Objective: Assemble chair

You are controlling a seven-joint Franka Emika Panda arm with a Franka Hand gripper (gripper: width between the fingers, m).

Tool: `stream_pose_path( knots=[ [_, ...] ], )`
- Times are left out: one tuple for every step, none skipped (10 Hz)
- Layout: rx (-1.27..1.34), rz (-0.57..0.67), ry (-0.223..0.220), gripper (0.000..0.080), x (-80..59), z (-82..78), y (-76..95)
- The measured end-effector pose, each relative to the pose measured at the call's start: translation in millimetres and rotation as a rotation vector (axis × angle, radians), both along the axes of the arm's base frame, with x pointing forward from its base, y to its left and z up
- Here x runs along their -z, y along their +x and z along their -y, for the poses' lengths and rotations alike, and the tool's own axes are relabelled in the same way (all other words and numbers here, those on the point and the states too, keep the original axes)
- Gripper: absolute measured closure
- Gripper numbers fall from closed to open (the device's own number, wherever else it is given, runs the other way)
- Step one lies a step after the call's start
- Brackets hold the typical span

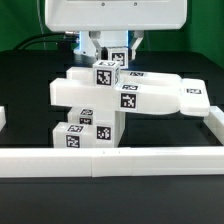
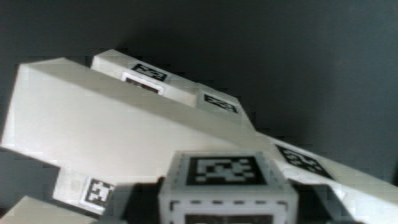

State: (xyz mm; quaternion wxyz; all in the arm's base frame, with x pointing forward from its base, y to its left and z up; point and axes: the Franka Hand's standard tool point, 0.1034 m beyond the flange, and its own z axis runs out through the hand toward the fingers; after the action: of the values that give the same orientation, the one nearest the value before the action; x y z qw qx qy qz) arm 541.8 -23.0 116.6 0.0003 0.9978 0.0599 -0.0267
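Note:
The partly built chair stands mid-table: two long white bars with square tags lie level across the tagged parts beneath. My gripper hangs straight over it, shut on a small white tagged block that sits at the bars' top edge; whether they touch is unclear. In the wrist view the same block fills the space between my dark fingers, and the gripper closes on its sides. Beyond it the bars stretch away, with tags along their edges.
A long white border rail runs along the front of the black table, with further rail pieces at the exterior view's right and left. The arm's white body fills the top of the exterior view.

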Motion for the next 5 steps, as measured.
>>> stream_pose_path(
  knots=[
    [0.000, 0.000, 0.000, 0.0517, 0.0, 0.1, 0.0],
    [0.000, 0.000, 0.000, 0.0517, 0.1, 0.1, 0.0],
    [0.000, 0.000, 0.000, 0.0517, 0.1, 0.1, 0.0],
    [0.000, 0.000, 0.000, 0.0517, 0.1, 0.1, 0.0],
    [0.011, 0.000, -0.001, 0.0517, 0.1, 0.1, 0.0]
  ],
)
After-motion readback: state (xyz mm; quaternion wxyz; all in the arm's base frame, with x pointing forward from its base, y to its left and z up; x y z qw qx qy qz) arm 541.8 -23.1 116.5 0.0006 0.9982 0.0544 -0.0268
